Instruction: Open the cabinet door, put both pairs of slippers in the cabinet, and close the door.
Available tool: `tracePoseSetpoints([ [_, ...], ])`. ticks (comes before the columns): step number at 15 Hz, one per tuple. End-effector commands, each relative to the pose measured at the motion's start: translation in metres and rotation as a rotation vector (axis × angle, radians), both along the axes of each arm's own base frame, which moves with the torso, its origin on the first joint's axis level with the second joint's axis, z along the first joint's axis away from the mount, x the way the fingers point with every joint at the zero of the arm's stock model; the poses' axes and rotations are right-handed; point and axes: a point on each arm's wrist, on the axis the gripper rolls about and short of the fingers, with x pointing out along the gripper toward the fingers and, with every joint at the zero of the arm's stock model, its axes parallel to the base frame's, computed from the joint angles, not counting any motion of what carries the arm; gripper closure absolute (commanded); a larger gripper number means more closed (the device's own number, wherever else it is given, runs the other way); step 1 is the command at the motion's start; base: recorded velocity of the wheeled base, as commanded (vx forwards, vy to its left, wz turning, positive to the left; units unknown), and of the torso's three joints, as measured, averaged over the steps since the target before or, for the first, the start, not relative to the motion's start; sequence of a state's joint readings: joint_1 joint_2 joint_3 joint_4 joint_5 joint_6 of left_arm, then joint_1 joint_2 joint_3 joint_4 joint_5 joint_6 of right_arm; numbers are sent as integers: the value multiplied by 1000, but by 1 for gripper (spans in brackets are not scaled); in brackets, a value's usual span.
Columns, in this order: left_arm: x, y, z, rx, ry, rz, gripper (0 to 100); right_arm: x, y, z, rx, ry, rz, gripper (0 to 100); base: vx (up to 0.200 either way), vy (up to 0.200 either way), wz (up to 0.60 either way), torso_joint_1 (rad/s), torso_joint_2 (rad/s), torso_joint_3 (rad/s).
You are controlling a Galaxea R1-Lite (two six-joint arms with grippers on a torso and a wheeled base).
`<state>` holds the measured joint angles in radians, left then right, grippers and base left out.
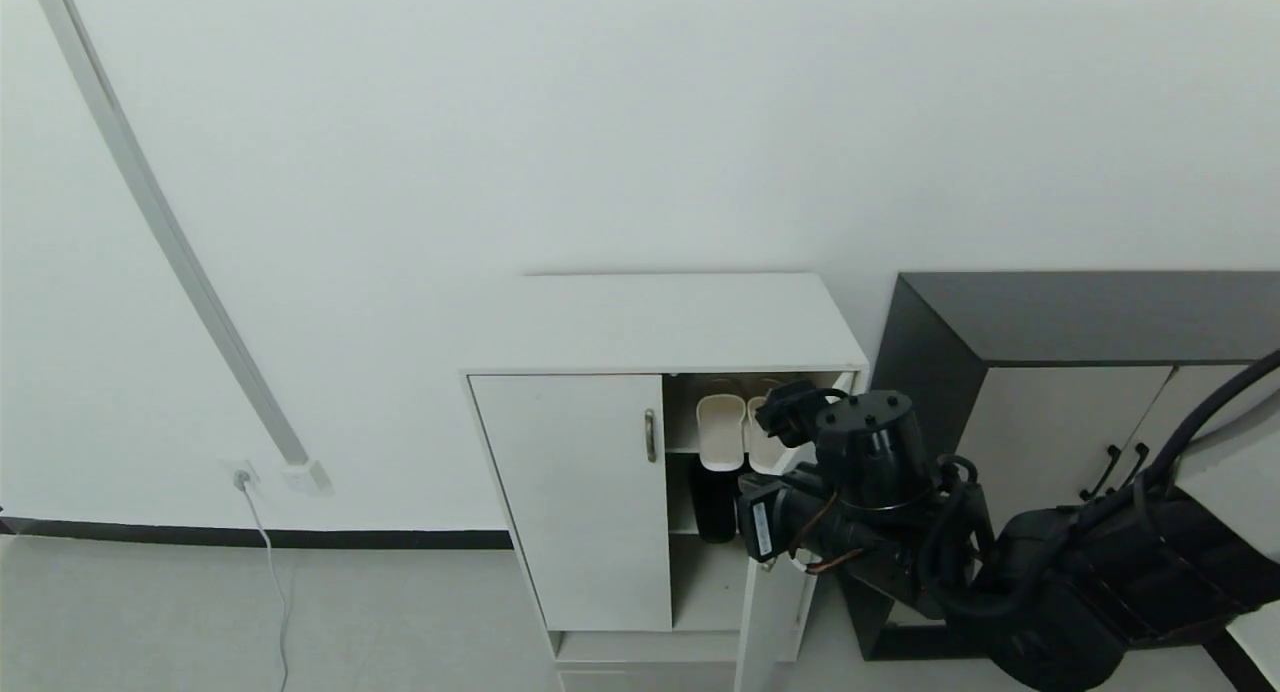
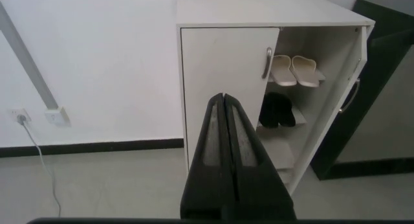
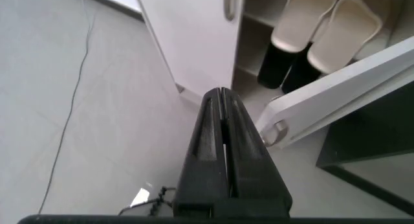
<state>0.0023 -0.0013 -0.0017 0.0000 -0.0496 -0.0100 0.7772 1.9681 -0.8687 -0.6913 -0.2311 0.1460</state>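
Cabinet [image 1: 660, 322]: right door [image 3: 349, 88] stands open, just right of the right gripper [image 3: 223, 98], whose fingers are closed and empty. Left gripper [image 2: 224, 101] is likewise closed, well short of the cabinet. White slippers [image 1: 722, 430] lie on the upper shelf, black slippers [image 1: 715, 502] on the shelf below.

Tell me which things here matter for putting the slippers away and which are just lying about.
Job: cabinet, its open door, white slippers on the top shelf, black slippers on the shelf below, right gripper near the open door.
Just there: dark cabinet, wall socket, cable, wall conduit.
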Motion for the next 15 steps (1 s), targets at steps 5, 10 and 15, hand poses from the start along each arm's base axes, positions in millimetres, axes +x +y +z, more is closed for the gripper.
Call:
tracePoseSetpoints([
  [5,0,0,0,1,1,-2,100,-10,-38,-1,-55,12,-64,100,40,0,0,0,1,0],
  [10,0,0,0,-1,1,-2,100,-20,-61,-23,-124,91,-94,100,200,0,0,-2,-1,7],
  [15,0,0,0,-1,1,-2,100,-9,-56,-38,-136,107,-98,100,0,0,0,0,0,0],
])
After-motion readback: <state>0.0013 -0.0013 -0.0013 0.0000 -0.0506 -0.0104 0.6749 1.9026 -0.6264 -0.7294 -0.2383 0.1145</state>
